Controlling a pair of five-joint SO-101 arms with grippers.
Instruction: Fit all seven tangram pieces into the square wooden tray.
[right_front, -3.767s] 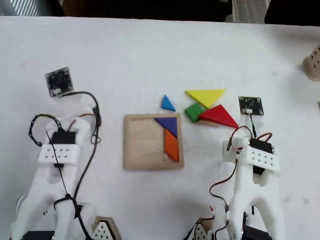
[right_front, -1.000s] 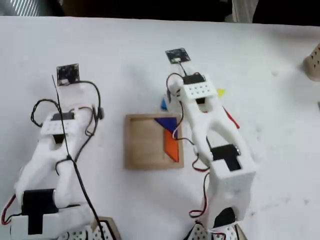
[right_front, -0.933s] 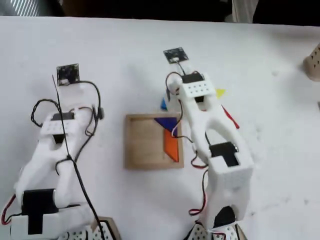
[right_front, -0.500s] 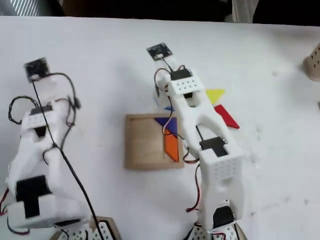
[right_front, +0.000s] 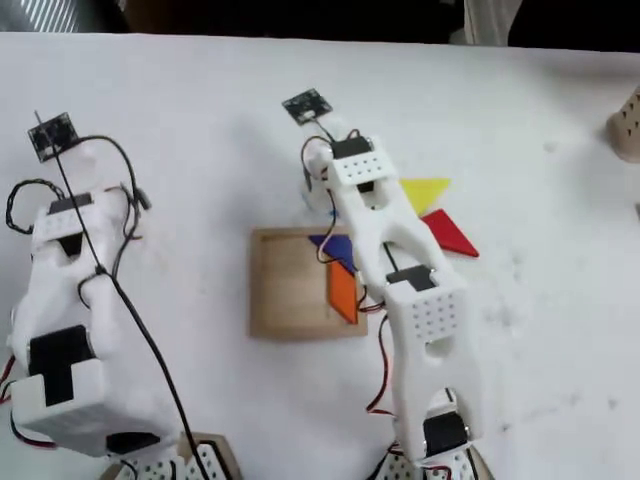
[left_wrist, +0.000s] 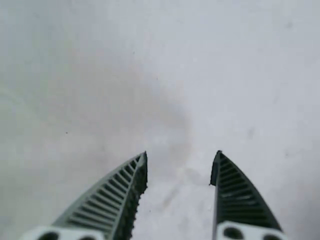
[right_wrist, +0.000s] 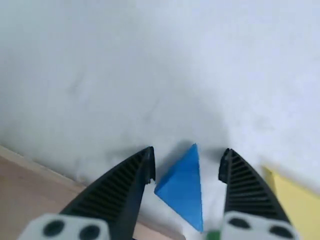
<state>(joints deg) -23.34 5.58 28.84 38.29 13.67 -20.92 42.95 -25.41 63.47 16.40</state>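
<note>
The square wooden tray (right_front: 290, 290) lies mid-table and holds a purple triangle (right_front: 333, 246) and an orange piece (right_front: 342, 290) along its right side. My right gripper (right_wrist: 187, 160) hangs open just beyond the tray's far right corner, and a small blue triangle (right_wrist: 182, 190) lies on the table between its fingers. A yellow triangle (right_front: 426, 190) and a red triangle (right_front: 450, 233) lie right of that arm. A yellow piece (right_wrist: 290, 205) and a sliver of green (right_wrist: 212, 234) lie beside the blue one. My left gripper (left_wrist: 180, 167) is open over bare table, far left of the tray.
The right arm (right_front: 400, 280) stretches across the tray's right edge, covering part of the pieces there. The left arm (right_front: 60, 290) with its loose black cable stands at the left. A tan perforated object (right_front: 628, 125) sits at the table's right edge.
The right arm has swung left from right of the red triangle to the blue triangle. The left arm has moved left, away from the tray.
</note>
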